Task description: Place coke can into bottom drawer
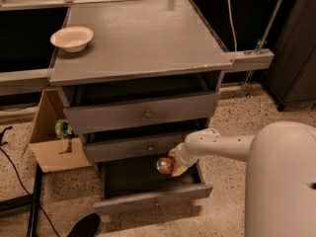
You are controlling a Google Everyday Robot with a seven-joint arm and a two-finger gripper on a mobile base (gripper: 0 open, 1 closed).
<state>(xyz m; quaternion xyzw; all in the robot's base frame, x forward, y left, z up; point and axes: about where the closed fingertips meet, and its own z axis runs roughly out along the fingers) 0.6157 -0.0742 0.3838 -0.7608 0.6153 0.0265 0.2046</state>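
The coke can is red-orange with a silver end facing me. It lies tilted on its side in my gripper, which is shut on it. The gripper holds the can over the dark inside of the bottom drawer, which is pulled open at the foot of the grey cabinet. The can hangs just below the front of the middle drawer, toward the open drawer's right side. My white arm reaches in from the right.
A white bowl sits at the left of the cabinet top. The top drawer has a brass knob. A cardboard box stands on the floor at left. A dark shoe and cables lie at lower left.
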